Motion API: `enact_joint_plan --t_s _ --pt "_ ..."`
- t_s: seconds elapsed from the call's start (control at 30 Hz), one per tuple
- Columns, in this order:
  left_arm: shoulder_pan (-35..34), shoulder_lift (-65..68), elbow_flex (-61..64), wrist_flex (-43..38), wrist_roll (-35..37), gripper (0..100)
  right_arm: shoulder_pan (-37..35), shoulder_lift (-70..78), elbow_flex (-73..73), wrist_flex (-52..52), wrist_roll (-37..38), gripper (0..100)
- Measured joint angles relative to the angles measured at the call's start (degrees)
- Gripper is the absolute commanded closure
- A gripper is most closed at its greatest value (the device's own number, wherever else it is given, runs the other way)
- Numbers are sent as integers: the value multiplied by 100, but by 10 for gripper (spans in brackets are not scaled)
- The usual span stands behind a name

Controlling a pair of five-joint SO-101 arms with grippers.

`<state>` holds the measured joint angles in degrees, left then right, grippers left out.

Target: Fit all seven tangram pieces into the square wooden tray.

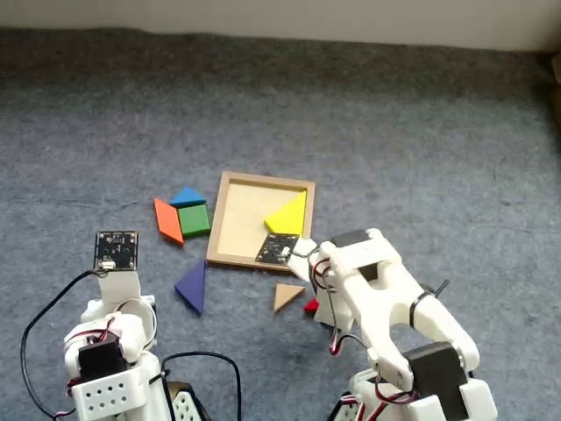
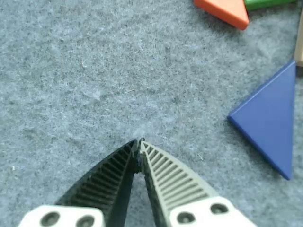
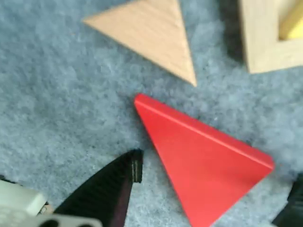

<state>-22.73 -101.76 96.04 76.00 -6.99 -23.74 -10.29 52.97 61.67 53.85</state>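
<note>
Square wooden tray (image 1: 230,256) lying on the grey carpeted table (image 1: 394,132). A yellow triangle (image 1: 289,213) lies inside the tray against its right-hand wall. Outside the tray's left edge, an orange parallelogram (image 1: 167,219), a green square (image 1: 195,219) and a light blue triangle (image 1: 188,196) are clustered touching one another. A dark blue triangle (image 1: 193,285) lies near the tray's near-left corner. A wooden triangle (image 1: 286,296) and a red triangle (image 3: 199,161) lie just in front of the tray's near edge. The right gripper (image 3: 215,182) is spread wide, one finger (image 3: 125,177) on either side of the red triangle, not visibly touching it. The left gripper (image 2: 138,147) rests over bare carpet beside the dark blue triangle, jaws pressed together with nothing between them.
</note>
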Motion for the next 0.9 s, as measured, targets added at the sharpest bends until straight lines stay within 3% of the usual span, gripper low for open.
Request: enact_joint_plan --t_s 0.9 --pt "0 0 0 0 0 993 18 185 -202 -237 62 605"
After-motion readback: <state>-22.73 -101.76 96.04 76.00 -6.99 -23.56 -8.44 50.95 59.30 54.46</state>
